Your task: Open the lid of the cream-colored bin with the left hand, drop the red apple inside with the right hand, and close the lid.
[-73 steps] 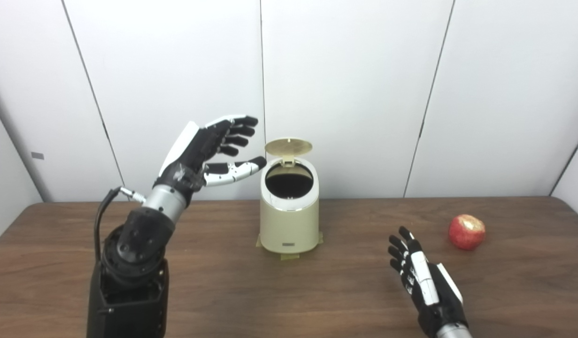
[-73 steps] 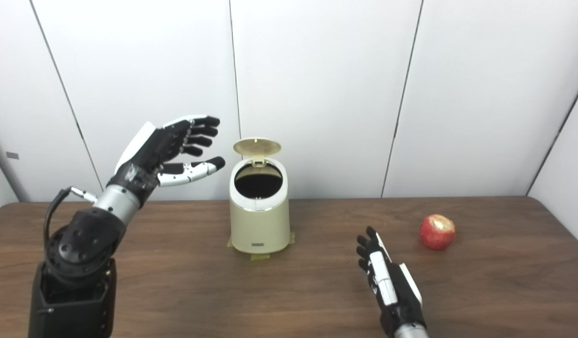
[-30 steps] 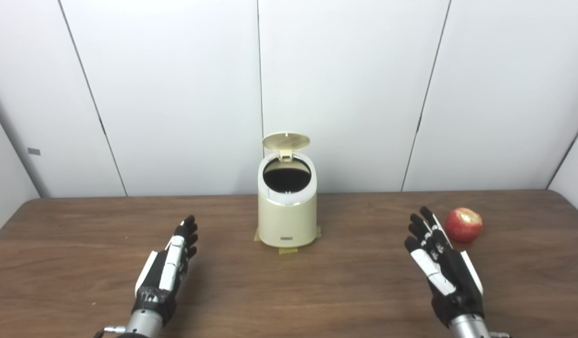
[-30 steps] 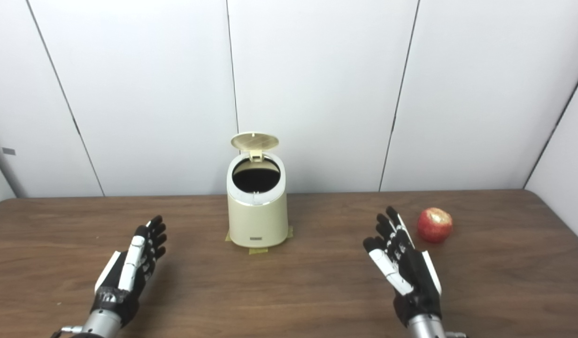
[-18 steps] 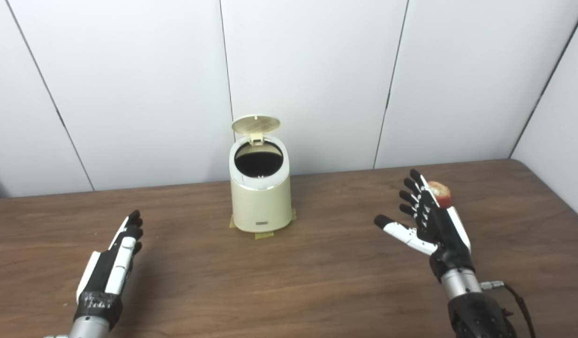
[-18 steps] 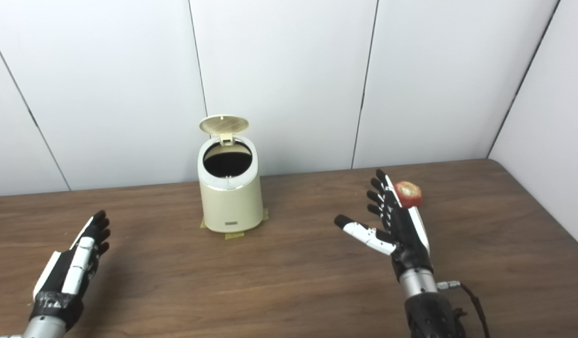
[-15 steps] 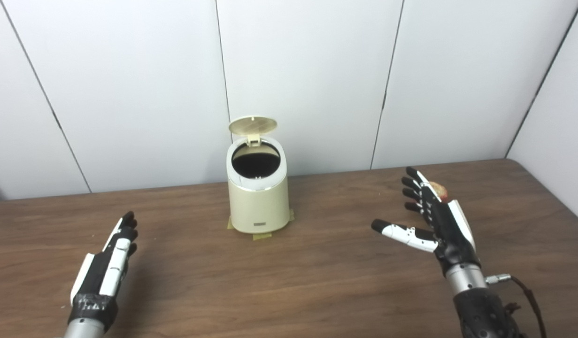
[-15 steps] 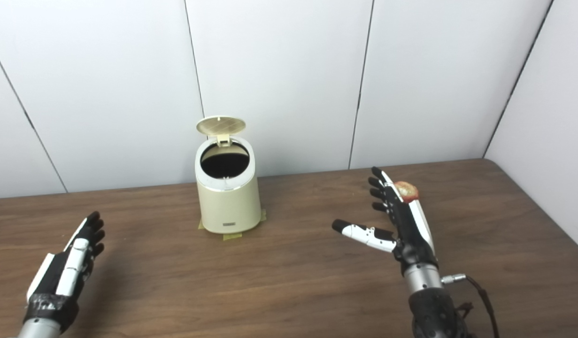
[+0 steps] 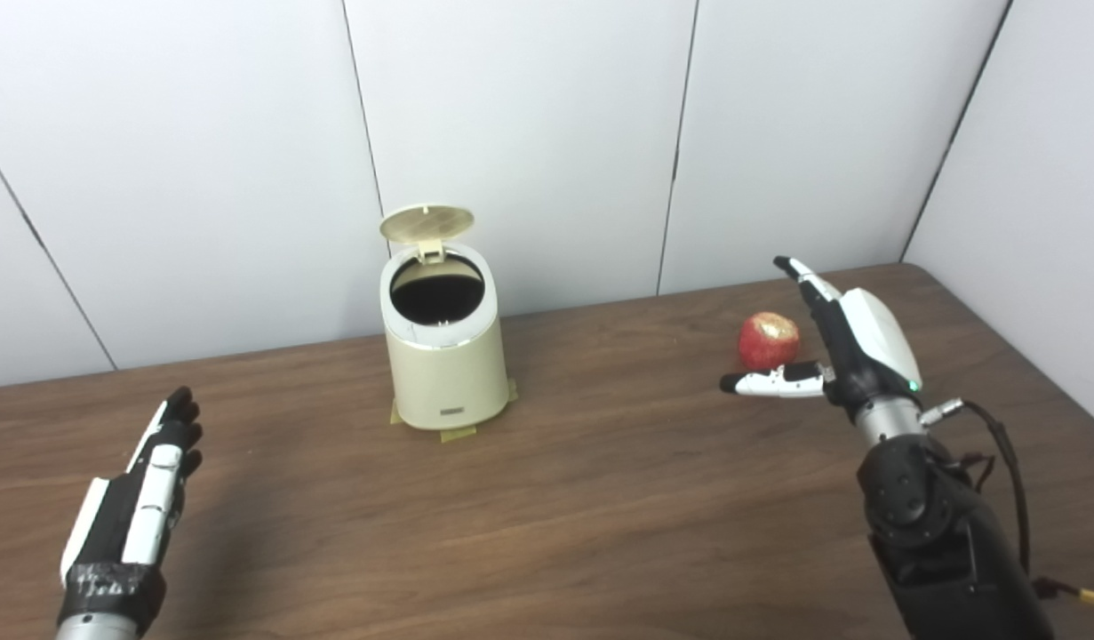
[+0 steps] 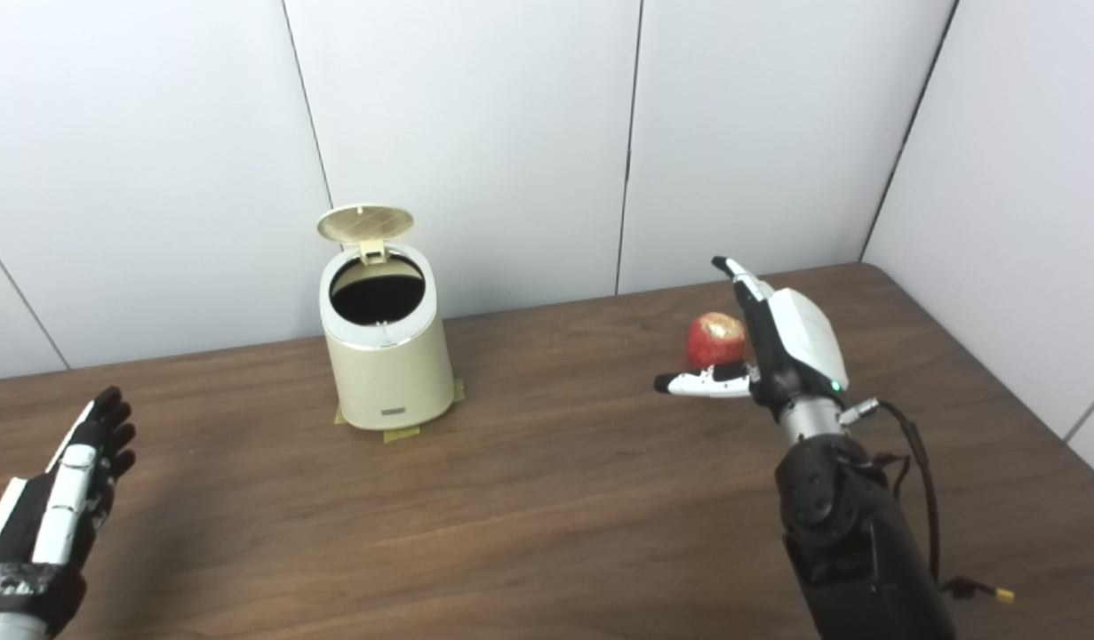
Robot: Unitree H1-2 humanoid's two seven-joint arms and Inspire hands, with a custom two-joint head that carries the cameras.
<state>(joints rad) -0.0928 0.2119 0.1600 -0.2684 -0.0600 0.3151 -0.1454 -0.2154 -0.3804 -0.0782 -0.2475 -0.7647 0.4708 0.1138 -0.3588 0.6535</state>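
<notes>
Left hand [image 9: 133, 507] flat and spread, held above the surface [image 9: 547, 498], well left of the bin [image 9: 442, 356]. Right hand [image 9: 844, 342] spread wide near the red apple [image 9: 768, 340], right of bin. Lid [image 9: 426, 222] flipped up.

Both hands share one build — black fingers with white plates along their backs. The right hand [image 9: 853, 347], at the right of the frame, carries a smooth white shell with a small green light near a silver wrist collar (a metal plug juts out there); black cables loop beside its black forearm. The left hand [image 9: 133, 511], lower left, has dark tape around the wrist.
</notes>
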